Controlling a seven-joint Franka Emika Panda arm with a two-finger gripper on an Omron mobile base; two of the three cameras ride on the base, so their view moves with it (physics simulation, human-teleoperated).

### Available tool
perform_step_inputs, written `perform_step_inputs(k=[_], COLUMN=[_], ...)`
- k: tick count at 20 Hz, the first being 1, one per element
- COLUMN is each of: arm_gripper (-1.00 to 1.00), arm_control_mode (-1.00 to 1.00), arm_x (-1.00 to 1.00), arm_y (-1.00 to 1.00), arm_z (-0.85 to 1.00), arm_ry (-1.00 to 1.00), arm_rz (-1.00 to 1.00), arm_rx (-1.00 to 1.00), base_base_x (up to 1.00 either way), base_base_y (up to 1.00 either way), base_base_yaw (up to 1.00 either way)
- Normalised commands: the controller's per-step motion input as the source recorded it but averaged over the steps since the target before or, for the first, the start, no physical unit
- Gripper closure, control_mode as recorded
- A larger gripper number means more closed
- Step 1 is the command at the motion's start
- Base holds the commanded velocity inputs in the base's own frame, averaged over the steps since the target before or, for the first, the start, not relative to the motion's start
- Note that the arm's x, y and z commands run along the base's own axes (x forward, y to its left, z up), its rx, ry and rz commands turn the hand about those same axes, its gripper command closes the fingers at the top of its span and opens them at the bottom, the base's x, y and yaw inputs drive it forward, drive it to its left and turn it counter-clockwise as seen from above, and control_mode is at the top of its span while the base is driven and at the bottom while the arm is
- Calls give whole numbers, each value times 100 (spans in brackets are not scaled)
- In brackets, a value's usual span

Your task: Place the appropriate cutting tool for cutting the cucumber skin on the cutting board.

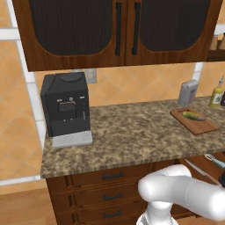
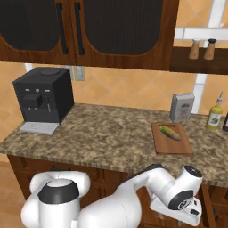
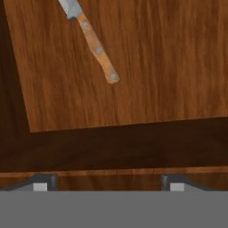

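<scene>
Nearest, the gripper [image 3: 109, 183] hangs low over an open drawer [image 3: 169, 67] under the counter's right end. Its fingertips [image 3: 42, 182] are spread wide, with nothing between them. Below it on the drawer floor lies a knife [image 3: 97, 50] with a riveted wooden handle. That is the wrong tool for skin.

The peeler [image 1: 215, 161] lies in the same drawer, to the right of the knife, at the right edge of the left base view. Its teal handle is small there. The long axis seems to run from far-left to near-right, roughly parallel to the knife, but I cannot tell which end is the head.

It should be light and stiff, with a smooth, possibly slippery handle. The best hold is probably across the middle of the handle, jaws set square to its length and clear of the blade end. Lying flat on the wood, it calls for a low, careful pinch.

Farther, on the counter [image 1: 132, 132], the board [image 1: 206, 127] lies to the right. The cucumber [image 1: 193, 116] rests on its far half, pointing left-right. The near half looks free.
</scene>
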Motion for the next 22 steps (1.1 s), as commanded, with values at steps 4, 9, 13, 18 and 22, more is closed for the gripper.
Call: perform_step_inputs(k=[4, 9, 13, 18, 22], arm_gripper=[-100, -100, -100, -100, -100], arm_control_mode=[-100, -100, -100, -100, -100], arm_x=[-58, -66, -18, 28, 81], arm_y=[0, 0, 0, 0, -4], arm_z=[-1, -24, 5, 82, 41], arm_ry=[0, 0, 0, 0, 0], arm_rz=[0, 0, 0, -3, -1], arm_rx=[0, 0, 0, 0, 0], base_base_x=[0, 0, 0, 0, 0], base_base_y=[0, 0, 0, 0, 0], base_base_yaw=[0, 0, 0, 0, 0])
